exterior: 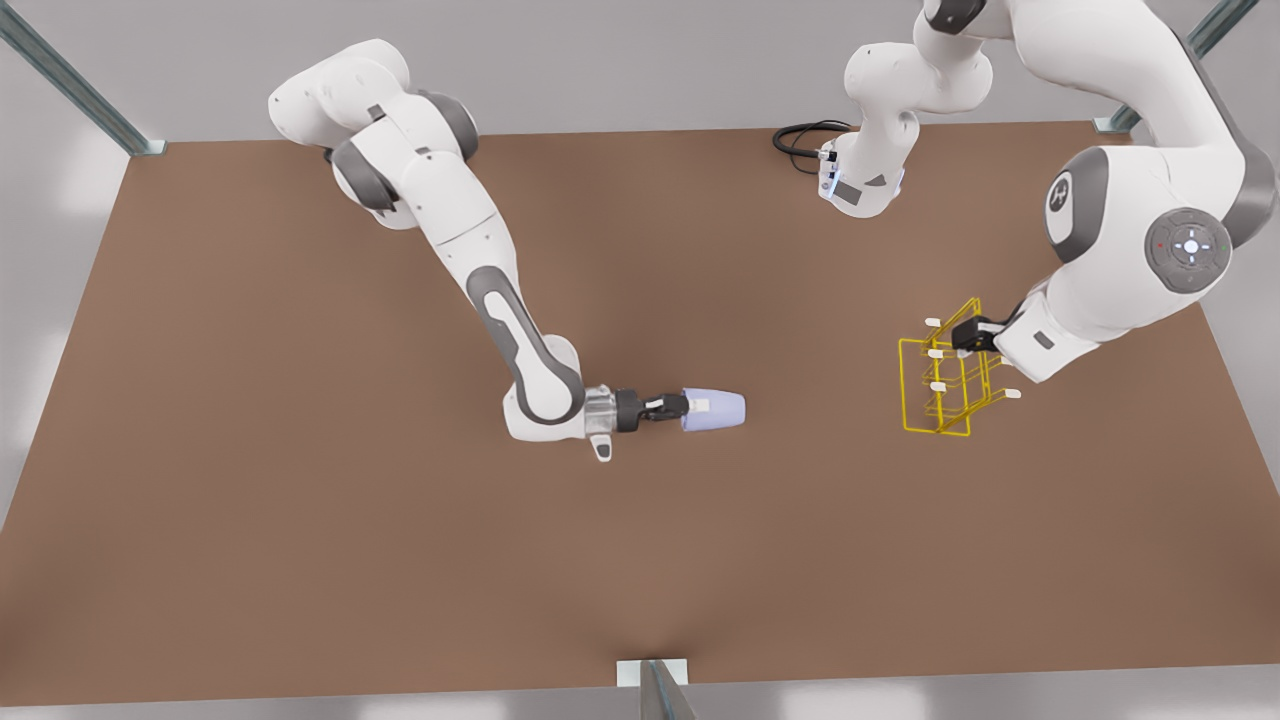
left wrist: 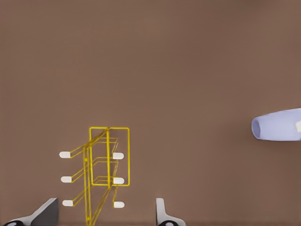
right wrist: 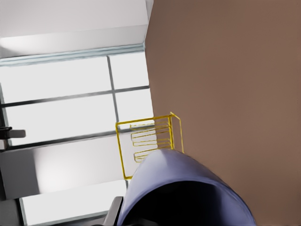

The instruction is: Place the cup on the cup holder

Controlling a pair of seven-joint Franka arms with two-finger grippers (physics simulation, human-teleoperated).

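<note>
Cup [exterior: 715, 410] lies sideways in the right gripper's [exterior: 690, 407] pinch, base toward the cup holder [exterior: 945, 385]; left gripper [left wrist: 106, 214] spread.

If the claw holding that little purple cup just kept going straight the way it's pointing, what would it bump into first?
Probably the cup holder. The right gripper, shut on the cup, points across the table toward that yellow rack, with bare surface between. Height is hard to judge, so it might pass over.

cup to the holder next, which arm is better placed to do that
The right arm, most likely: the right gripper is shut on the cup, which points toward the cup holder. The left gripper is open at the holder's top, empty.
</note>
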